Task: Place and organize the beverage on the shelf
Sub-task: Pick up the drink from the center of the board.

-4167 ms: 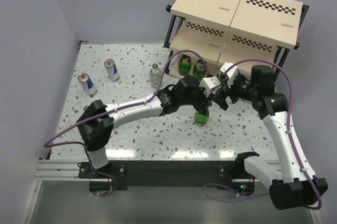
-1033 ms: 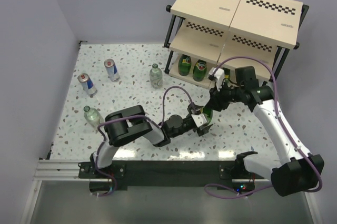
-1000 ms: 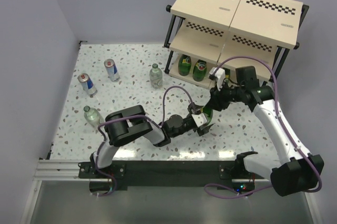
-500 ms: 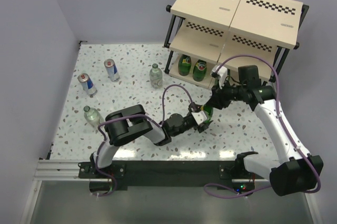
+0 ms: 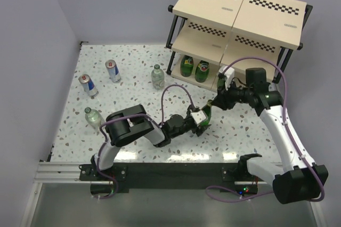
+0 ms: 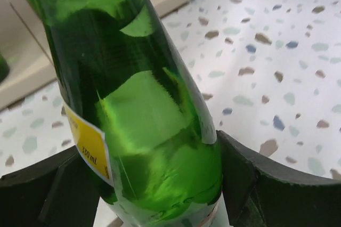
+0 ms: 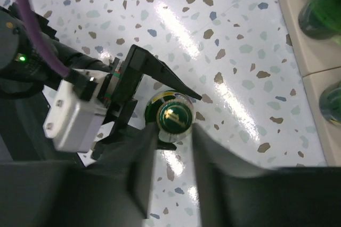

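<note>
Both arms on one green glass bottle with a yellow label point(image 6: 149, 120), over the speckled white table point(image 5: 139, 95) near the black-framed pale-board shelf point(image 5: 240, 4).
The left gripper point(image 5: 201, 119) is clamped around its lower body; the right gripper point(image 7: 173, 129), nearly closed, seems to pinch its neck.

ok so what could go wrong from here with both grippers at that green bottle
The left gripper hugs the green bottle low while the right gripper straddles its top; a mistimed handover could tip or drop the glass. Three other green bottles already stand on the bottom board of the shelf, so sliding this one in might knock them.
</note>
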You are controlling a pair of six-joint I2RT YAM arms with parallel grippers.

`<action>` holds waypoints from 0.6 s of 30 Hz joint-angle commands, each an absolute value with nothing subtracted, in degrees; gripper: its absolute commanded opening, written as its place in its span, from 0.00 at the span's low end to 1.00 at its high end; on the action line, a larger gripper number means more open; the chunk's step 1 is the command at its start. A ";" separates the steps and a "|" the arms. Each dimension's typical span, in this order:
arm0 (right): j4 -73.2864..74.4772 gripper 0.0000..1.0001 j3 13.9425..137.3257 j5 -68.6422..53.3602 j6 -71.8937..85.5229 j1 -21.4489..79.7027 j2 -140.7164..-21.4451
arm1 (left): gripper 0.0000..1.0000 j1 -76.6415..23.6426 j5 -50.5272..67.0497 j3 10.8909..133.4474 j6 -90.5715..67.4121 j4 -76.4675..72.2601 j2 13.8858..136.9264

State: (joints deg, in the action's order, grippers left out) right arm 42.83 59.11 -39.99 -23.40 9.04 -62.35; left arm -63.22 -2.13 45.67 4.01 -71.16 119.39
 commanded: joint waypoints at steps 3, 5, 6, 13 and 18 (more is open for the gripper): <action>39.55 0.10 59.77 -39.55 -22.76 8.44 -60.64 | 0.00 -61.09 -2.64 45.62 -1.23 -103.18 117.07; 39.46 0.09 59.68 -39.55 -22.76 8.35 -60.73 | 0.00 -61.17 -2.64 45.88 -1.41 -102.75 116.98; 39.46 0.15 59.68 -39.12 -22.76 8.35 -60.73 | 0.00 -61.08 -2.29 45.88 -1.32 -102.48 116.98; 40.78 0.54 63.18 -35.26 -22.06 6.77 -59.50 | 0.00 -60.91 -0.35 47.02 -0.53 -98.54 116.54; 42.10 0.68 67.14 -30.07 -20.31 3.17 -57.14 | 0.00 -60.73 4.82 50.18 -1.23 -93.09 114.88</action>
